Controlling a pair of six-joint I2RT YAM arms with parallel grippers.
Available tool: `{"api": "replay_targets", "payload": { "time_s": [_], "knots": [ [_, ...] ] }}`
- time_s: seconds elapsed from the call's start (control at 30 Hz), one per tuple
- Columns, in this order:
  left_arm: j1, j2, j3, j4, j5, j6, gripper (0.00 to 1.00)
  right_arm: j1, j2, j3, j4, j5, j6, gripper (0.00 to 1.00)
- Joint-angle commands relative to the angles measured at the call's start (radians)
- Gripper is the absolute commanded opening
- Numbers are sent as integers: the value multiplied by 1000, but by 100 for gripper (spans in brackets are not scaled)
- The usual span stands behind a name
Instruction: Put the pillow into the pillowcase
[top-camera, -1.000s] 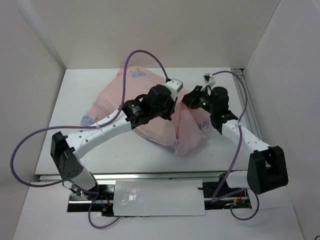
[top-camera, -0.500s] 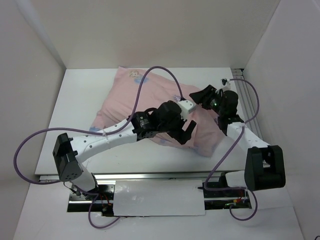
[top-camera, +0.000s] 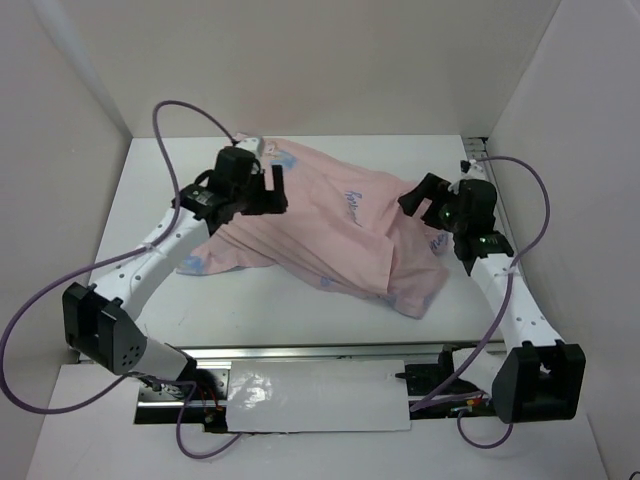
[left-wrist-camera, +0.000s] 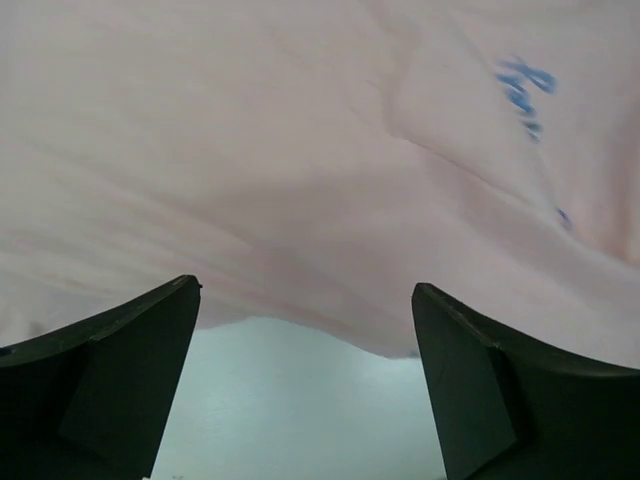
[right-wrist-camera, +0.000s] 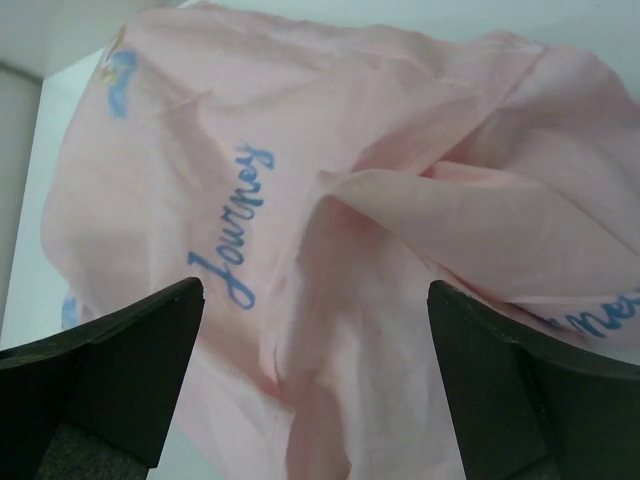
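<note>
The pillowcase (top-camera: 320, 230) lies pale pink side up across the middle of the table, rumpled, with blue lettering showing through. The pillow is hidden; no white surface of it shows. My left gripper (top-camera: 270, 185) hovers open over the pillowcase's left part. In the left wrist view the pink pillowcase (left-wrist-camera: 320, 150) fills the top, its edge ends between the dark fingers (left-wrist-camera: 110, 380), and nothing is held by the left gripper (left-wrist-camera: 305, 292). My right gripper (top-camera: 420, 195) is open above the right end. The right wrist view has folded pillowcase (right-wrist-camera: 330, 230) beyond the open right gripper (right-wrist-camera: 315, 290).
White walls (top-camera: 80, 150) close in the table on the left, back and right. Bare table (top-camera: 300, 320) runs along the near edge in front of the fabric. Purple cables (top-camera: 170, 110) loop above both arms. A metal rail (top-camera: 485, 150) sits at the far right corner.
Both grippers have opened and let go of the fabric. The left arm swung from the middle to just left of centre, the right drew back slightly, and the pillowcase now lies flatter and wider.
</note>
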Motion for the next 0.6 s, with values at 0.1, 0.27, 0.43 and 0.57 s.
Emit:
{"api": "replay_targets", "payload": {
  "time_s": [0.1, 0.27, 0.43, 0.57],
  "knots": [
    [217, 14, -84, -28, 44, -80, 100, 164, 75, 129, -229, -208, -275, 100],
    [361, 34, -118, -37, 68, -103, 100, 298, 164, 180, -275, 137, -251, 93],
    [458, 25, -138, -37, 53, -103, 100, 286, 186, 236, -241, 120, -260, 53],
    [563, 25, -166, -37, 73, -103, 100, 237, 226, 275, -217, 28, -269, 0]
  ]
}}
